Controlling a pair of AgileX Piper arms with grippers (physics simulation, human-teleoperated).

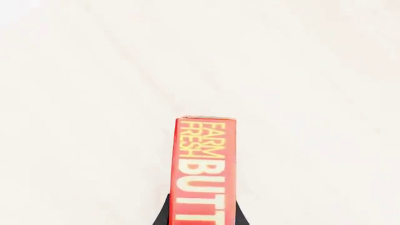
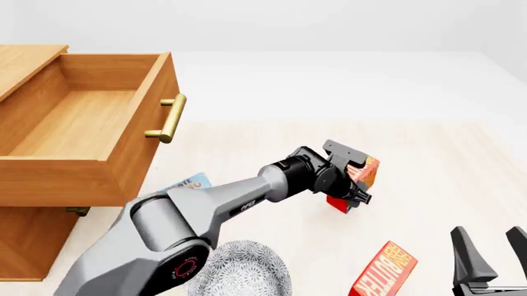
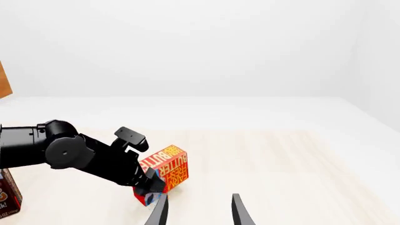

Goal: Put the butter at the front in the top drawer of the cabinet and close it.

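Butter (image 2: 362, 176) cartons two, one clamped in left gripper (image 2: 356, 185); right gripper (image 2: 492, 250) spread apart.

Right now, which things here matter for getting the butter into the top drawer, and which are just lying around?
Part of the job:
butter, held in the left gripper
top drawer, pulled open
cabinet

Just lying about:
second butter carton
blue box behind the left arm
patterned plate
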